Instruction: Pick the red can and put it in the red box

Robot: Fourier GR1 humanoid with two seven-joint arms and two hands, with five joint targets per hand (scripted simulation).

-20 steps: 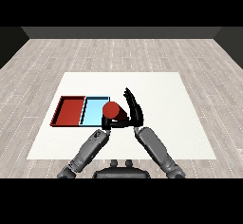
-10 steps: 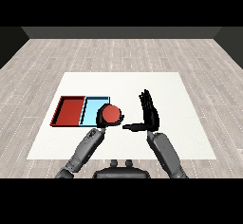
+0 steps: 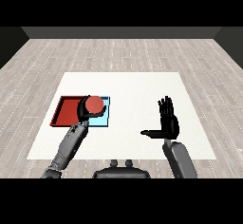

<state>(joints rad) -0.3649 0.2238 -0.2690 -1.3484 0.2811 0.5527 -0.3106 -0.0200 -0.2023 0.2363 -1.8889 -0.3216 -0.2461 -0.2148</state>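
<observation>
My left hand (image 3: pixel 82 110) is curled round the red can (image 3: pixel 94 104) and holds it up over the light blue tray (image 3: pixel 102 119), close to that tray's border with the red tray (image 3: pixel 65 112). The can's round red top faces the view. Far to the right, my right hand (image 3: pixel 169 122) stands open above the white table, fingers straight up and thumb pointing left, holding nothing.
The two trays lie side by side at the left of the white table (image 3: pixel 137 90), red one further left. Grey wooden floor surrounds the table.
The left hand has carried the red can left, from near the table's middle to over the blue tray. The right hand has let go, opened and drawn away to the right.
</observation>
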